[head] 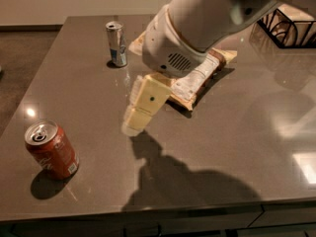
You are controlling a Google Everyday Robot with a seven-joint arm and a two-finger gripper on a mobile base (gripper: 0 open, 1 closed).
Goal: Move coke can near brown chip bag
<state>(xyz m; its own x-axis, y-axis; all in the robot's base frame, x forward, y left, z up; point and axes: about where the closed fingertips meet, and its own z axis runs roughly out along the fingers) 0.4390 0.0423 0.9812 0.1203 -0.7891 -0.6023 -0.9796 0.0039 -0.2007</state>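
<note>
the gripper (pixel 131 125) hangs empty, fully open, coke can (pixel 52 149) standing well off to its lower left, brown chip bag (pixel 200 78) just behind it to the right, so best swing left, drop low and square up on the can's middle.

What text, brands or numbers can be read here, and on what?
Nothing reads clearly.
The coke can: white label marks, too blurred to read.
The brown chip bag: white panel print, too small to read.
The slim silver-blue can: no legible text.
The end effector, above the table between coke can and bag: no lettering visible.
</note>
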